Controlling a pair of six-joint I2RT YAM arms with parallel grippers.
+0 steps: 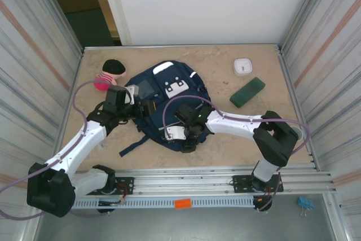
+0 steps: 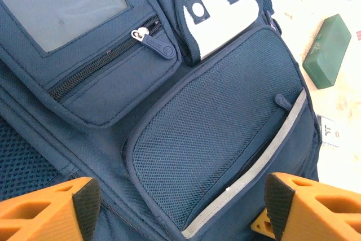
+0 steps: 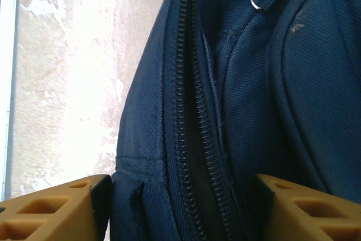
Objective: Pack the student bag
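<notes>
The student bag (image 1: 166, 103) is a navy backpack lying flat in the middle of the table, front pockets up. My left gripper (image 2: 180, 207) stands open above its mesh pocket (image 2: 214, 128), orange fingers (image 2: 62, 210) wide apart with nothing between them. A zipper pull (image 2: 153, 42) and the white patch (image 2: 217, 9) lie further on. My right gripper (image 3: 183, 207) is at the bag's near edge. Its pads press on the fabric either side of an unzipped zipper (image 3: 189, 111). In the top view the left gripper (image 1: 145, 108) is on the bag's left side and the right gripper (image 1: 189, 139) at its near rim.
A pink doll with a black hat (image 1: 108, 74) lies left of the bag. A green case (image 1: 247, 92) and a small white round box (image 1: 243, 66) lie to the right. A bag strap (image 1: 132, 146) trails toward the front rail. Metal walls close in both sides.
</notes>
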